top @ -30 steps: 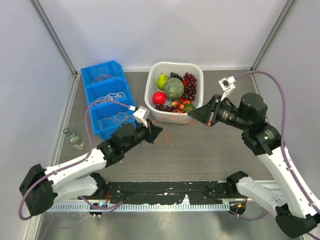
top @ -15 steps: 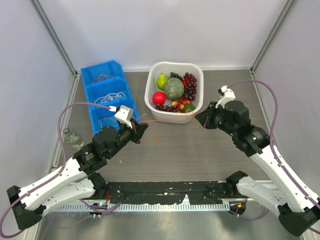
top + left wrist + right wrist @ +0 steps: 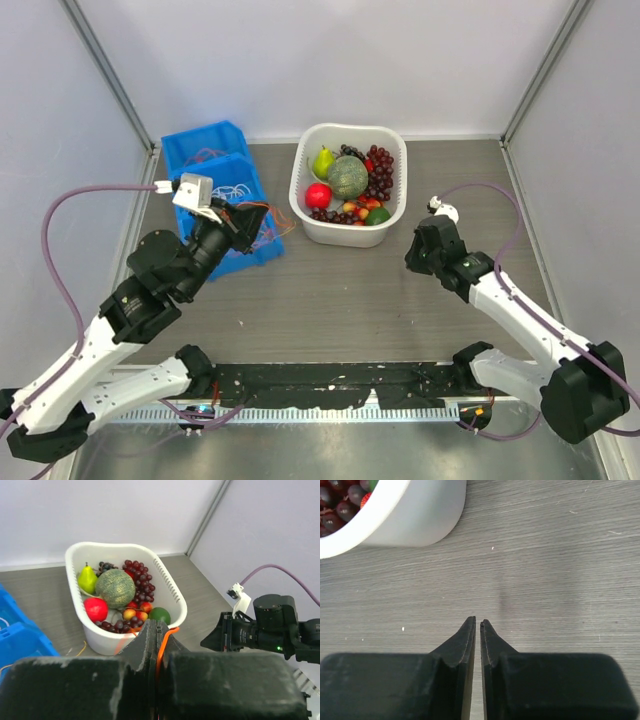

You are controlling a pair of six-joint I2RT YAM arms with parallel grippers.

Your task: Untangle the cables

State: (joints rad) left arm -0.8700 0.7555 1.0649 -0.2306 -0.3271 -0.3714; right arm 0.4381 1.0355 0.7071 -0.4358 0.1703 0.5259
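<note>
Nearest the arm bases, the right gripper [image 3: 478, 622] points down at the grey wood-grain table [image 3: 380, 300]. Its black fingers are parted by only a thin slit with nothing between them, close to a corner of the white plastic slotted basket [image 3: 420, 525]. Farther in on the left, the left gripper [image 3: 156, 629] hangs over the near compartment of the blue plastic three-compartment bin [image 3: 215, 135]. It is clenched on a thin orange-red cable [image 3: 160, 647] that runs between its fingertips. In the top view this cable's loops trail from the gripper across the bin's right edge toward the basket. Thin white cables [image 3: 232, 190] lie coiled in the bin's middle compartment, and a reddish cable loop [image 3: 205, 155] lies in the far one. The basket stands just beside the bin and holds a green pear [image 3: 323, 160], a netted green melon [image 3: 348, 177], a red apple [image 3: 318, 194] and dark grapes [image 3: 382, 170].
</note>
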